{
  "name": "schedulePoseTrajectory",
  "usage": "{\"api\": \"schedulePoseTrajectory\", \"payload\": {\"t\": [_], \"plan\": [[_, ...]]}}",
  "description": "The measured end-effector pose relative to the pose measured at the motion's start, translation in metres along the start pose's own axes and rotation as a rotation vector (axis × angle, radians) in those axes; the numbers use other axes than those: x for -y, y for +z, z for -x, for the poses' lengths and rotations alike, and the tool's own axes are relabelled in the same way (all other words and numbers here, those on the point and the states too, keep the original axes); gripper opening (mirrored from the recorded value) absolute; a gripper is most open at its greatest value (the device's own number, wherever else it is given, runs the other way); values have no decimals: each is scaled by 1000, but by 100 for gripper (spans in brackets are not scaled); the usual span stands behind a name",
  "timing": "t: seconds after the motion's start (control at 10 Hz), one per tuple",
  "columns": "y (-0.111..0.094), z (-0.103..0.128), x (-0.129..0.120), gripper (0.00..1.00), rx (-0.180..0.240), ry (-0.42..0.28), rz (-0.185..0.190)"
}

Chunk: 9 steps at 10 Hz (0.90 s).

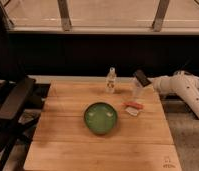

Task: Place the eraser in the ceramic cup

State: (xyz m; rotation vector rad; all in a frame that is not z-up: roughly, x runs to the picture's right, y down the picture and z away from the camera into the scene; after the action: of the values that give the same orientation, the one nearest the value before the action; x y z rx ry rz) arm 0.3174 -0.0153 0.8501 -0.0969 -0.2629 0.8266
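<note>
The eraser [133, 107], a small white block with an orange-red top, lies on the wooden table [68, 145] to the right of the green bowl. The ceramic cup [137, 90], small and pale, stands just behind the eraser near the table's back right. My gripper [141, 78], dark at the end of the white arm [175, 85], hangs right above the cup and partly covers its rim. It is apart from the eraser and holds nothing that I can see.
A wide green bowl [100, 118] sits mid-table. A clear bottle [111, 80] stands at the back, left of the cup. A dark office chair [13, 102] is beside the table's left edge. A dark wall and window rail run behind.
</note>
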Motion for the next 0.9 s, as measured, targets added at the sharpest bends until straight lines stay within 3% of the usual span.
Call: {"api": "schedulePoseTrajectory", "payload": {"t": [0.3,0.9], "plan": [[2,-2,2,77,-4,1,6],[4,19,10,79,37,-23,-6]]}}
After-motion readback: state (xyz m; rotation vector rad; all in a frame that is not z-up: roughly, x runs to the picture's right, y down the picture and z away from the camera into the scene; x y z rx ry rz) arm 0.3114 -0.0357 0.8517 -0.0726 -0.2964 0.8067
